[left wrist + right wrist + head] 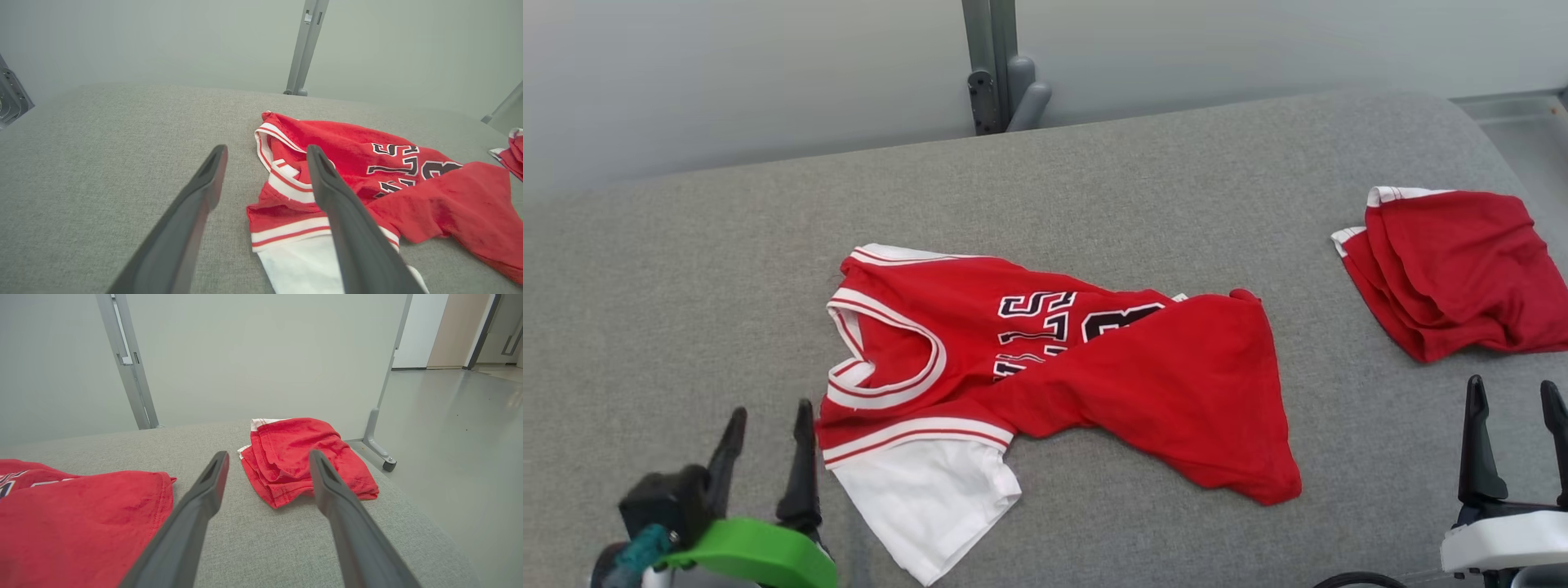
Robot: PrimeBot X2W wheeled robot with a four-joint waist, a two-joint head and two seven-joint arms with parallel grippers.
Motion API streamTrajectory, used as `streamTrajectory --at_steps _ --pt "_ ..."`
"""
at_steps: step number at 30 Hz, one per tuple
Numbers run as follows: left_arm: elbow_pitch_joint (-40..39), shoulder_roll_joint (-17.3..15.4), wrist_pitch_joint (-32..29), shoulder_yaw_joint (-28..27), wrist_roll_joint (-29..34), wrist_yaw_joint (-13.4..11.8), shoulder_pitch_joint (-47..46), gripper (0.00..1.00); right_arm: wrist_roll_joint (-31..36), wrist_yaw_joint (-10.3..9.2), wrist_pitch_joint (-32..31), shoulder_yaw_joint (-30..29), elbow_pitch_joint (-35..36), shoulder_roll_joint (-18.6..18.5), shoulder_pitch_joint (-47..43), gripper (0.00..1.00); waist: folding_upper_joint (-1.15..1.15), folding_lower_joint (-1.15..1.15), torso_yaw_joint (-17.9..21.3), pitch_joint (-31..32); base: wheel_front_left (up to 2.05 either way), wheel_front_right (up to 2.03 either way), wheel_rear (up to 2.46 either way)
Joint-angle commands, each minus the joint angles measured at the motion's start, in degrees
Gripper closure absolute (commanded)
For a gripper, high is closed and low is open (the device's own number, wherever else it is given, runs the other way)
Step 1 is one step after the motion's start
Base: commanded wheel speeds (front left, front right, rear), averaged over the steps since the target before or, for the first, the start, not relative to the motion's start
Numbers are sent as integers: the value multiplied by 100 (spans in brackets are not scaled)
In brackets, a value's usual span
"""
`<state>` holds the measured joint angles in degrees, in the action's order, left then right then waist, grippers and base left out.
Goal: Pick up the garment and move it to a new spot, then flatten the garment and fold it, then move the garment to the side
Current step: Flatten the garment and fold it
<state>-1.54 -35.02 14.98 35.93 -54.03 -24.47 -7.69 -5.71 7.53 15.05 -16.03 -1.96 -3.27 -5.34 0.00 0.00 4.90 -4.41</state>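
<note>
Low in the frame's corners, the left hand (pixel 770 408) and right hand (pixel 1512 382) both stand with fingers spread wide, holding nothing. Crumpled, the red jersey (pixel 1094 367) lies mid-frame on the grey surface (pixel 686 269), just beside the left hand. Another folded red garment (pixel 1454 269) sits at the right edge.

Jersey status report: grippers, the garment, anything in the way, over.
Left gripper open, empty. Right gripper open, empty. Jersey rumpled, hem flopped over lettering. Folded red garment apart, right side.

- I can't read the lettering (pixel 1037 306) on the jersey (pixel 1176 384); its folded-over cloth covers part.
- Head view's right edge cuts the folded red garment (pixel 1462 269) and my right gripper (pixel 1512 384).
</note>
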Motion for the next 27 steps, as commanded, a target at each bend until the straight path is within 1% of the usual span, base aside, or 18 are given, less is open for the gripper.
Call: streamTrajectory --at_steps 1,4,5,11,12,15,18,20,23,24,27 --pt "37 283 25 -225 534 288 409 0 67 -9 17 14 22 -37 -131 0 0 0 -197 237 0 0 0" --pt "274 640 21 -550 1254 757 904 0 89 -9 17 113 -10 -48 -159 0 0 0 -295 373 0 0 0" --pt "318 814 22 -716 1449 911 1024 0 88 -9 17 141 -10 -47 -148 0 0 0 -325 398 0 0 0" --pt "524 1575 21 -1955 2565 1797 1720 0 102 -9 17 358 -144 -38 -181 0 0 0 -505 487 0 0 0" --pt "524 1575 21 -1955 2565 1797 1720 0 102 -9 17 358 -144 -38 -181 0 0 0 -505 487 0 0 0" --pt "630 1871 22 -2478 2976 2286 1887 0 94 -9 17 389 -252 -36 -215 0 0 0 -590 500 0 0 0" --pt "731 2152 22 -2843 3305 2662 1949 0 100 -9 17 375 -334 -27 -214 0 0 0 -656 499 0 0 0" --pt "785 2312 22 -3038 3493 2831 1954 0 103 -9 17 370 -367 -20 -200 0 0 0 -684 493 0 0 0" --pt "831 2511 22 -3306 3691 3003 1950 0 98 -9 17 391 -392 -12 -158 0 0 0 -695 483 0 0 0" --pt "849 2630 22 -3446 3805 3071 1951 0 72 -9 17 415 -396 -5 -127 0 0 0 -686 477 0 0 0" --pt "870 2742 22 -3595 3927 3146 1950 0 53 -9 17 436 -404 -1 -95 0 0 0 -667 469 0 0 0"
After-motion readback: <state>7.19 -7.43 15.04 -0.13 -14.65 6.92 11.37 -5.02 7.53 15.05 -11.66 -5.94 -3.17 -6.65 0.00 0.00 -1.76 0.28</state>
